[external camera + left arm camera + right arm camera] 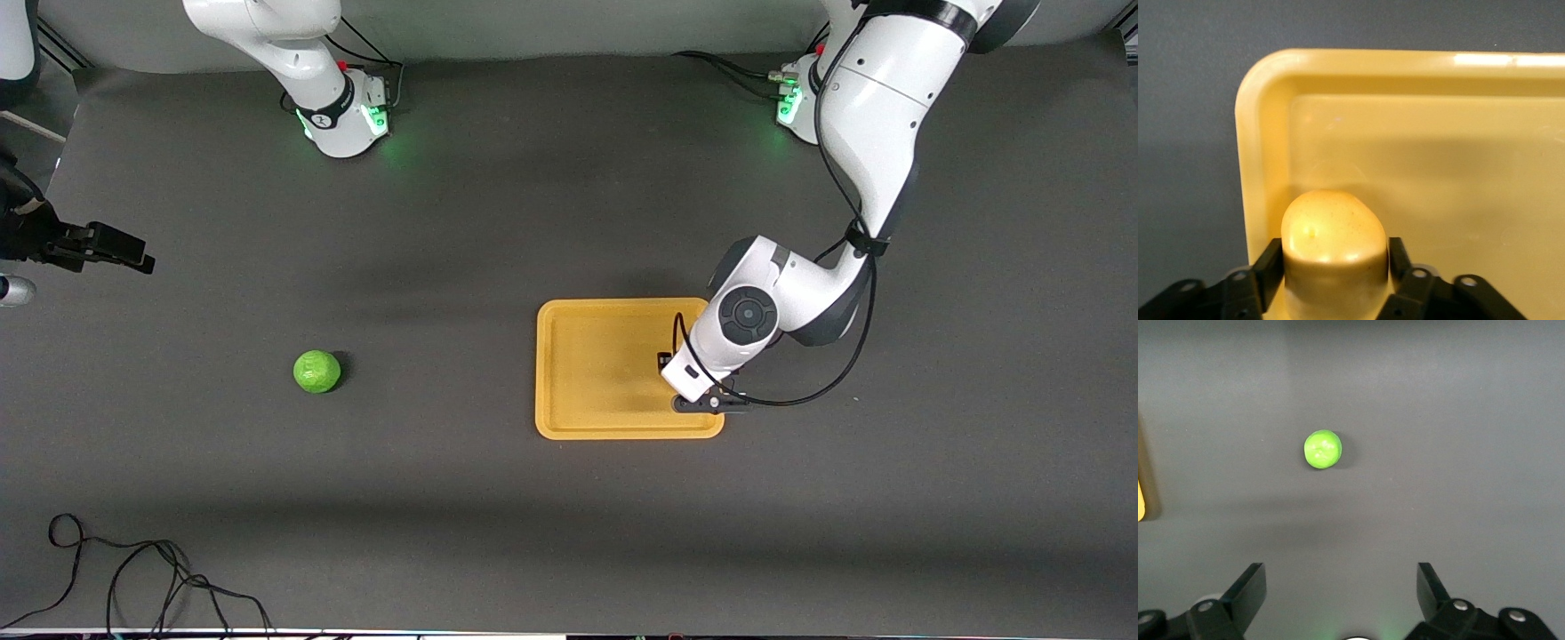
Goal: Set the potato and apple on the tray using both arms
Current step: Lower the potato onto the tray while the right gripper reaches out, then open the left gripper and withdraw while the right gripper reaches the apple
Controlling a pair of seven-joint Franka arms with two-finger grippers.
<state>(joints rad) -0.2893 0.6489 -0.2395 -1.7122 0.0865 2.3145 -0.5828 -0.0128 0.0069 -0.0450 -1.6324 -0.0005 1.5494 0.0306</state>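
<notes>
The yellow-orange tray [596, 356] lies mid-table. My left gripper [677, 380] is low over the tray's corner that is nearer the front camera, toward the left arm's end. In the left wrist view the left gripper [1333, 259] is opening around the lumpy potato [1331, 230] just inside the tray's rim [1258, 153]; I cannot tell if the potato touches the tray. The potato is hidden under the wrist in the front view. The green apple [317, 371] sits on the mat toward the right arm's end. My right gripper [107, 247] is open and empty, high over the mat, with the apple [1323, 449] in its view past the gripper [1341, 580].
A loose black cable [133, 578] lies on the mat near the front camera at the right arm's end. A small silver object [13, 290] shows at the view's edge under the right gripper. A sliver of the tray [1140, 501] shows in the right wrist view.
</notes>
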